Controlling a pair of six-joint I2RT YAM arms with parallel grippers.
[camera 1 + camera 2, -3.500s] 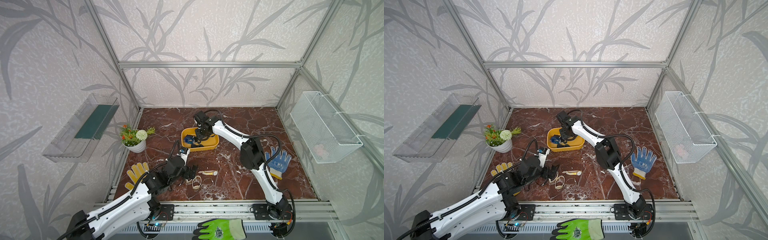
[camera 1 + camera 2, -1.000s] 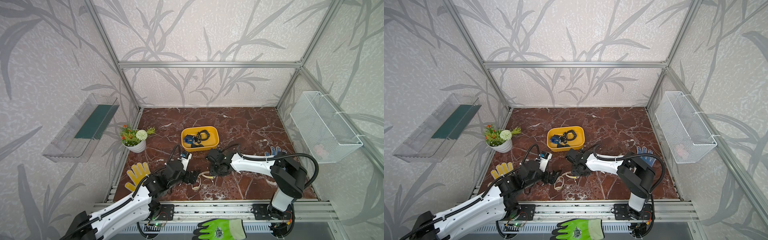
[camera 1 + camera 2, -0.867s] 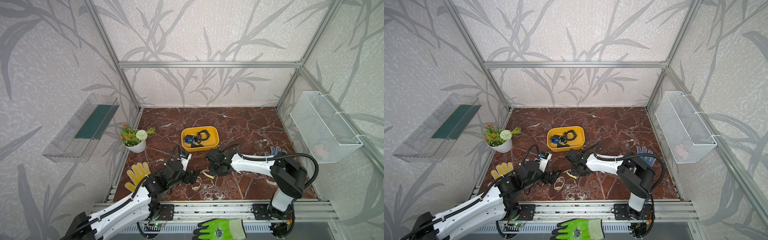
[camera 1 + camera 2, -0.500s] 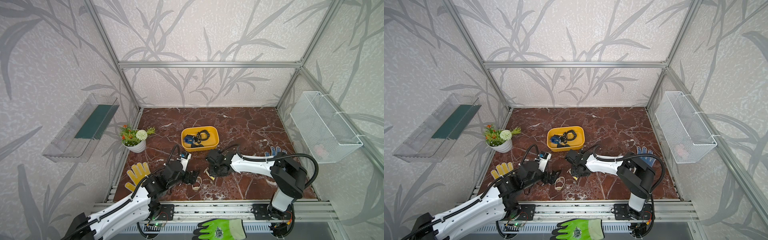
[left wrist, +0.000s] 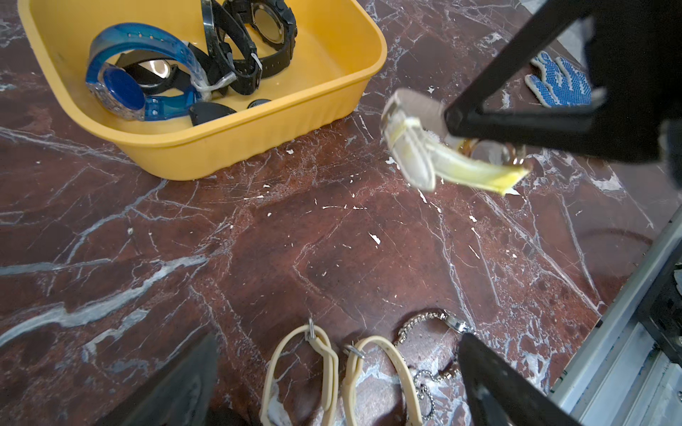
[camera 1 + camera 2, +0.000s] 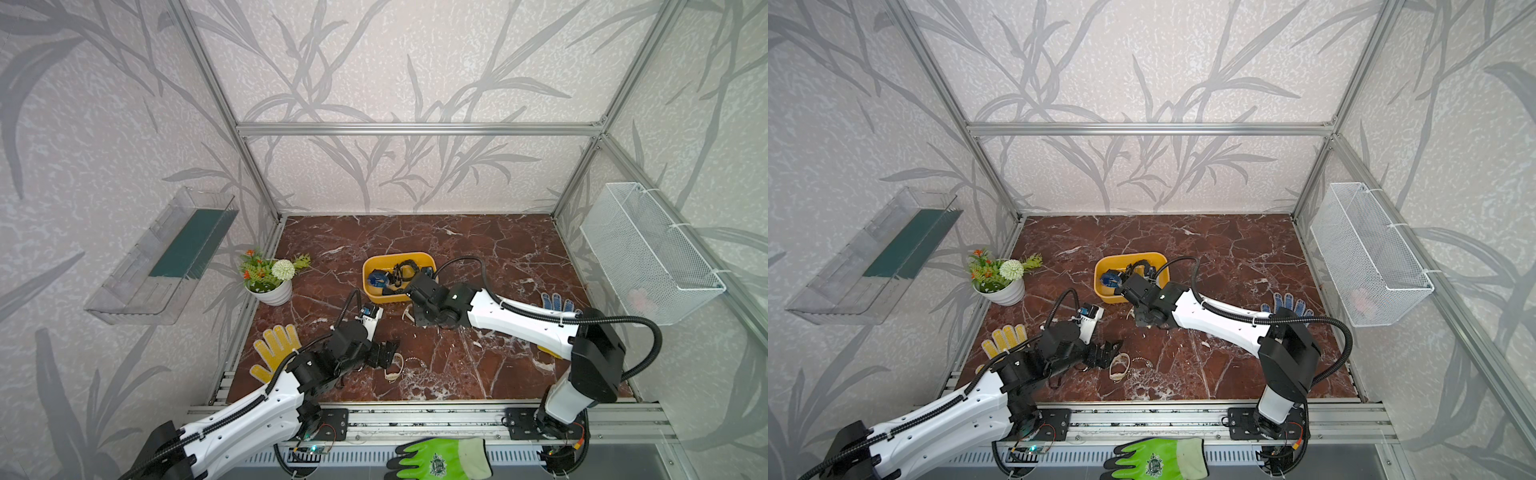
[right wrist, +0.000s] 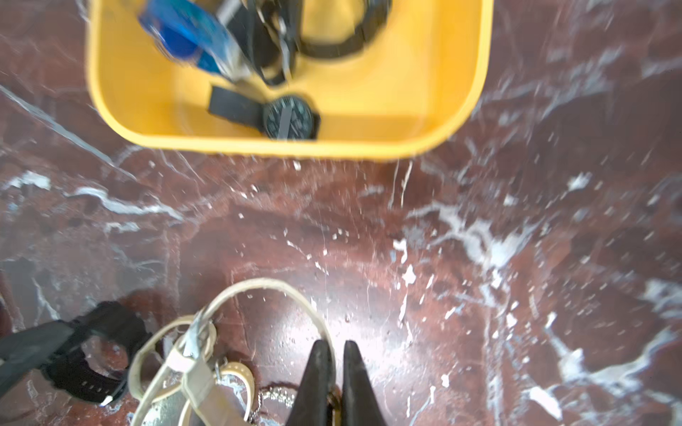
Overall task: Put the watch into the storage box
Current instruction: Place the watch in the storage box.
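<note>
The watch point(image 5: 413, 147), a pale one with a yellowed strap, hangs from my right gripper point(image 5: 448, 118) just off the near right corner of the storage box point(image 5: 258, 136). It is outside the box and clear of the marble floor point(image 5: 295, 239). In a top view the watch point(image 6: 409, 312) shows only as a small white scrap at the tip of that gripper, close to the box's front wall. From my right wrist, the box lies ahead of my fingertips with a band of bare floor between.

My right arm stretches long and low across the floor from its base at the front right. The forearm is nearly level and the wrist dips so the fingers point down and toward the box. The jaws are pinched almost together on the watch. The grip seems to be at the case, where a gilt rim peeks out, though my fingers hide most of it.

My left arm reaches in from the front left. My left gripper point(image 6: 386, 353) sits low over the floor with its jaws spread as wide as they go, holding nothing. Between its fingers lie two beige-strapped watches point(image 5: 306, 369), with a silver bracelet watch point(image 5: 431, 322) beside them. Inside the box rest a blue watch point(image 5: 118, 88) and several black watches point(image 5: 265, 29).
</note>
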